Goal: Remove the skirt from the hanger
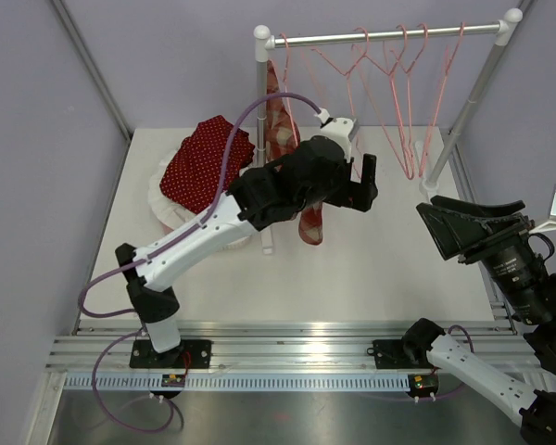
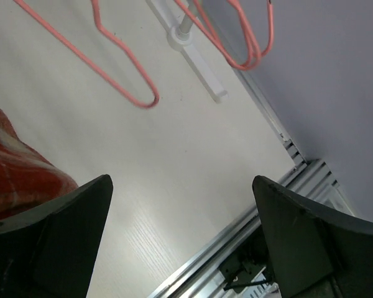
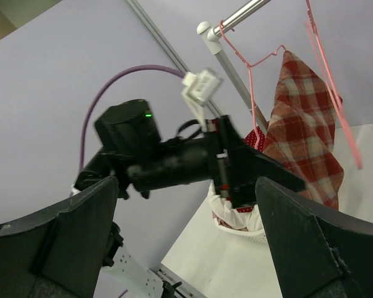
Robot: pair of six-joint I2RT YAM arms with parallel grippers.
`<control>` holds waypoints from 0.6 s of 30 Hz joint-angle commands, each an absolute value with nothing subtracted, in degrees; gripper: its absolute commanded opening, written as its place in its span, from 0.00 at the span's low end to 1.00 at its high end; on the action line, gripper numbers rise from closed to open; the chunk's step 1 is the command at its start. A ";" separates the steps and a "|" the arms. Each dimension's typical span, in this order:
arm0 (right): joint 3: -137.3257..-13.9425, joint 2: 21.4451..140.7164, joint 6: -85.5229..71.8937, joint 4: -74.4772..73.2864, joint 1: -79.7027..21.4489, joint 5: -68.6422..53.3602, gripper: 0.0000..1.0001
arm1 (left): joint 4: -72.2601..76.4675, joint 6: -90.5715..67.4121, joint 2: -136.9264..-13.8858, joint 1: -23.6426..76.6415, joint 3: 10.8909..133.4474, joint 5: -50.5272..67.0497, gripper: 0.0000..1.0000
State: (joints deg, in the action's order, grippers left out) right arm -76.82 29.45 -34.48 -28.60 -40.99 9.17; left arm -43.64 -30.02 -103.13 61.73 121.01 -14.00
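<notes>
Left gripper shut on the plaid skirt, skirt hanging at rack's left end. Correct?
No. The left gripper is open: the left wrist view shows its fingers wide apart, only table between them, the plaid skirt beside one finger. The skirt does hang at the left end of the rack.

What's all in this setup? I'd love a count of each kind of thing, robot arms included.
Robot arms: 2 (left arm, right arm)
Pink hangers on the rail: 5, going by their hooks
Plaid skirt on a hanger: 1
Polka-dot garment: 1
White basket: 1
Clothes rack: 1
Total: 11
</notes>
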 commanded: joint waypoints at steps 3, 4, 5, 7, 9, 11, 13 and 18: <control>-78.04 32.42 -32.96 -27.42 -41.22 9.58 0.99 | -37.97 -30.06 -90.01 62.58 115.86 -14.94 0.99; -78.74 33.21 -32.26 -27.25 -41.22 9.06 0.99 | -36.92 -29.45 -88.87 62.58 114.97 -14.68 0.99; -79.27 33.92 -31.91 -27.07 -41.22 8.88 0.99 | -36.39 -29.10 -86.51 62.58 113.83 -13.81 0.99; -81.11 36.82 -30.77 -26.46 -41.22 8.09 0.99 | -36.21 -28.48 -84.39 62.58 111.45 -14.41 0.99; -83.13 40.93 -29.71 -25.58 -41.22 7.39 0.99 | -36.21 -28.13 -80.08 62.67 107.43 -17.65 0.99; -85.07 44.80 -28.13 -25.57 -41.22 5.89 0.99 | -35.16 -27.86 -76.13 62.58 103.55 -22.21 0.99; -88.49 51.48 -26.64 -26.63 -41.22 4.84 0.99 | -33.58 -27.60 -70.68 62.49 97.16 -25.82 0.99; -92.54 64.30 -24.09 -23.56 -41.22 6.94 0.98 | -31.64 -28.47 -60.76 62.49 86.59 -31.63 0.99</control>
